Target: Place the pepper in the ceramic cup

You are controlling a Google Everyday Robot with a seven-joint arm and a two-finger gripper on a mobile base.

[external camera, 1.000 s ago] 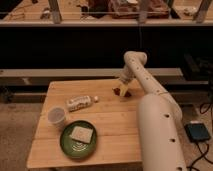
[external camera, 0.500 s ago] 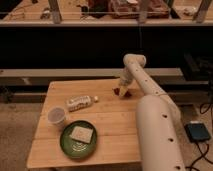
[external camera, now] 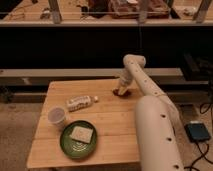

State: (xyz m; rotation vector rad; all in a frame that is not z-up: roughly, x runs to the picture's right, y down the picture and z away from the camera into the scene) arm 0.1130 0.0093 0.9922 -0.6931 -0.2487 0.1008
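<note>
The gripper [external camera: 120,88] is low at the far right part of the wooden table [external camera: 112,122], right down on a small dark spot there. That dark spot looks like the pepper [external camera: 122,93], lying on the wood. The gripper is touching it or just above it. I cannot tell if the gripper is holding the pepper or is let go. The cup [external camera: 56,116] stands well apart from it, near the left edge of the table, and it looks upright with its mouth open to the top. Between them lies a bottle [external camera: 80,103] on its side. A green plate [external camera: 64,139] with a slice of bread [external camera: 81,134] sits at the near side, just beside the cup. I think the pepper is very light and a bit soft, with smooth skin that could slip. A hard squeeze could squash it. It is best to pinch it gently across its thin middle, so it hangs straight and drops easily into the cup.
</note>
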